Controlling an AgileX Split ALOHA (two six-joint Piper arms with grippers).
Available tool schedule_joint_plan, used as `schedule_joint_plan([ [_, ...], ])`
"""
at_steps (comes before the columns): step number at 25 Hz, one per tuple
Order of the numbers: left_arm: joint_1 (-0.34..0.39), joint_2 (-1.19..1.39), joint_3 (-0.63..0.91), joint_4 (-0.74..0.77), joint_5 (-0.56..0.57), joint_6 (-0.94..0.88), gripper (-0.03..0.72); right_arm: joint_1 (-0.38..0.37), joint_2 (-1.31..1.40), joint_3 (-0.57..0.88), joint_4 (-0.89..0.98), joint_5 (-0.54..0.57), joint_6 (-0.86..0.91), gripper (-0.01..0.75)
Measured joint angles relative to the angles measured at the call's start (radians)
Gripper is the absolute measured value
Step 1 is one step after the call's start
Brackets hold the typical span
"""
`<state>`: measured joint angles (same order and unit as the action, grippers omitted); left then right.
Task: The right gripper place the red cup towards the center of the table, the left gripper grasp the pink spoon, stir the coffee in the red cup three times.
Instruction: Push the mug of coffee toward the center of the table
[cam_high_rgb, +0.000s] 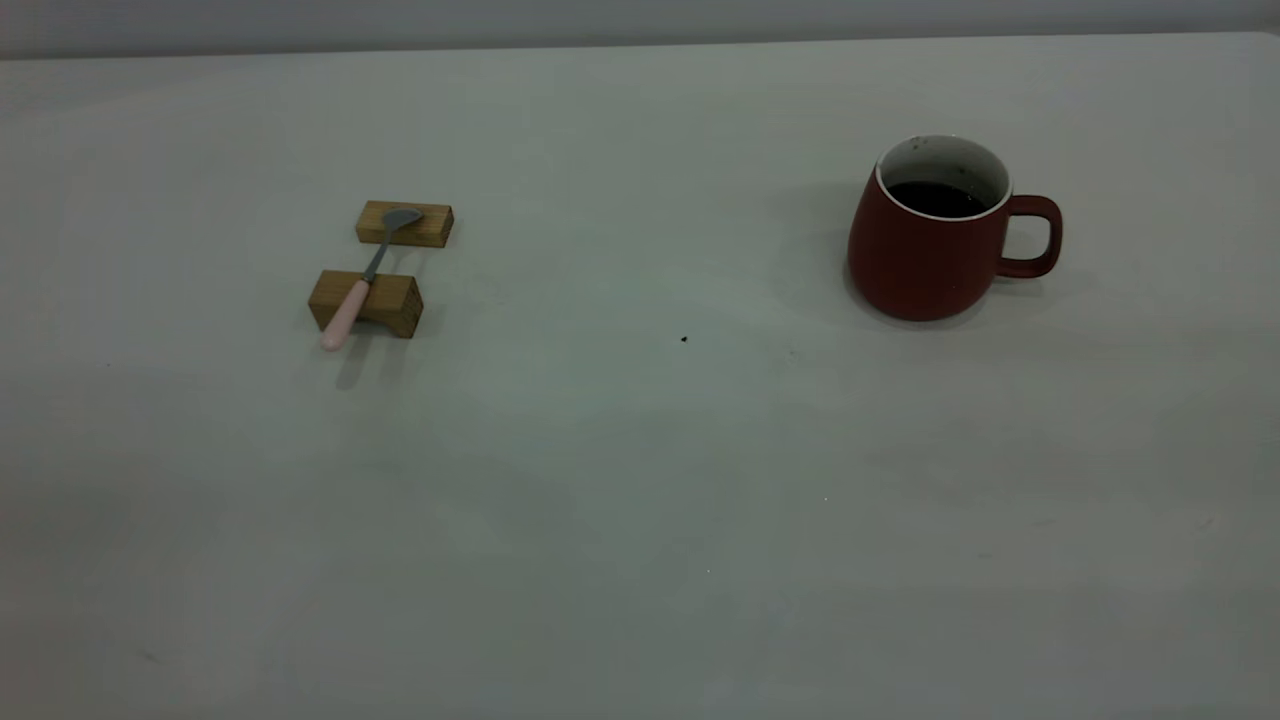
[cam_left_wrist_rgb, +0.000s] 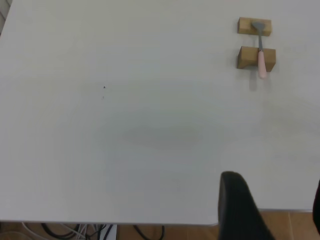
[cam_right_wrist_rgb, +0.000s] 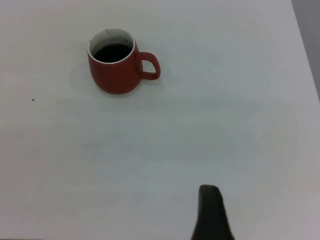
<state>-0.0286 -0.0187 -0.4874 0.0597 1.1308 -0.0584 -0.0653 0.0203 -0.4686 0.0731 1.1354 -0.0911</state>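
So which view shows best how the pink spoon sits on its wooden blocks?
The exterior view: the pink spoon is clearest there, its bowl on the far wooden block, its handle over the near wooden block. The left wrist view shows it less clearly. The right wrist view misses it.

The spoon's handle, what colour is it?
Pale pink, on the pink spoon; clearest in the exterior view.
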Motion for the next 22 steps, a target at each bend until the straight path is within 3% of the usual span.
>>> schedule_joint_plan([
  [22,0.0,0.0,0.0,0.0,0.0,0.0,0.438,0.0,0.068,-0.04,0.028,0.029,0.001,0.588],
])
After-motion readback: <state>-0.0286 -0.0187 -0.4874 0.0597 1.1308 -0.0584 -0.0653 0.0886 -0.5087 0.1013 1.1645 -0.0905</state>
